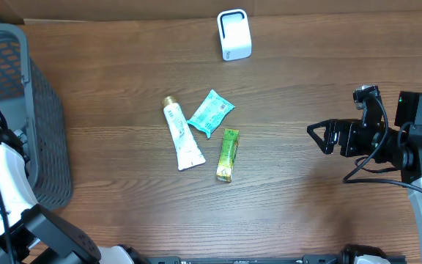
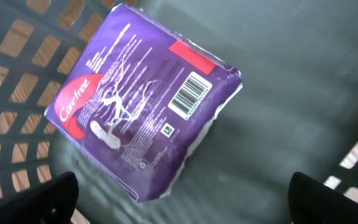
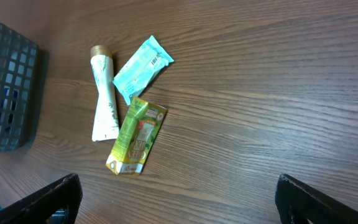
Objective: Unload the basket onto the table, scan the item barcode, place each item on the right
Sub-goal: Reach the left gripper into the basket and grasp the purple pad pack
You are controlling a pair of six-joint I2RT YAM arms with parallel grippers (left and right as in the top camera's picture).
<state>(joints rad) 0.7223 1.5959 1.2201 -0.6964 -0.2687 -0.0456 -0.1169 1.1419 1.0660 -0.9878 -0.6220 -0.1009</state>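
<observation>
A purple soft-plastic pack (image 2: 145, 102) is seen closest, in the left wrist view. It is pillow-shaped and glossy, with crinkled film, white lettering, a red panel and a white barcode (image 2: 191, 93) facing up. It lies flat on the smooth dark floor of the grey basket (image 2: 17, 62), whose walls are an open square lattice. The left gripper (image 2: 191, 202) is held above it with its jaws spread as wide as they go. Only the two dark tips are seen at the lower corners, and nothing is gripped or touched.

The right gripper (image 3: 185, 202) is likewise fully spread and empty over the bare wood-grain table (image 1: 306, 73), well apart from the goods.

Three items lie near the table's middle:
- A white tube (image 1: 182, 136) with a gold cap is laid lengthwise.
- A teal foil sachet (image 1: 211, 112), flat and rectangular, is just beside the tube's cap end and appears to touch it.
- A green-and-yellow packet (image 1: 228, 154), long and narrow, is placed just below the sachet and close to the tube.

The basket stands at the table's left edge. Farthest off, a white rounded-block scanner (image 1: 234, 34) stands upright by the far edge.
</observation>
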